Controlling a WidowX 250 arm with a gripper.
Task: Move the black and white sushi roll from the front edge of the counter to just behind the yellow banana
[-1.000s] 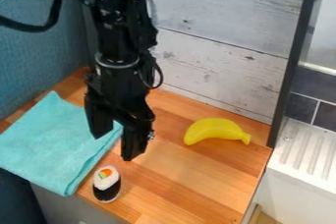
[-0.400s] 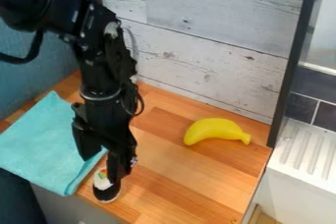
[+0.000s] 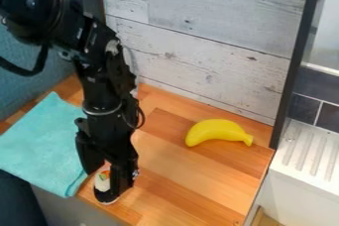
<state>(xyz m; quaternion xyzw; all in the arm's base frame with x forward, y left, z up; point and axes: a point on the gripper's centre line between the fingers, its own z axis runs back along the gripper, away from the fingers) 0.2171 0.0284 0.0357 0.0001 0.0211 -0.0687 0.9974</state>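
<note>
Gripper (image 3: pixel 106 181) fingers apart at a rounded white-and-black sushi piece (image 3: pixel 101 184) on the striped wooden counter (image 3: pixel 179 180); contact hard to judge. Soft turquoise cloth (image 3: pixel 43 143) just beside. Smooth, curved yellow banana (image 3: pixel 217 132) nearer the whitish plank wall (image 3: pixel 205 36).

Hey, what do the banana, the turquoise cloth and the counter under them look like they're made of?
The banana looks like smooth plastic, evenly yellow with a slight sheen, though rubber is possible. The cloth seems a soft, matte fabric, perhaps microfiber, lying limp. The counter appears to be satin wood, given its varied strips, or a lookalike laminate.
</note>
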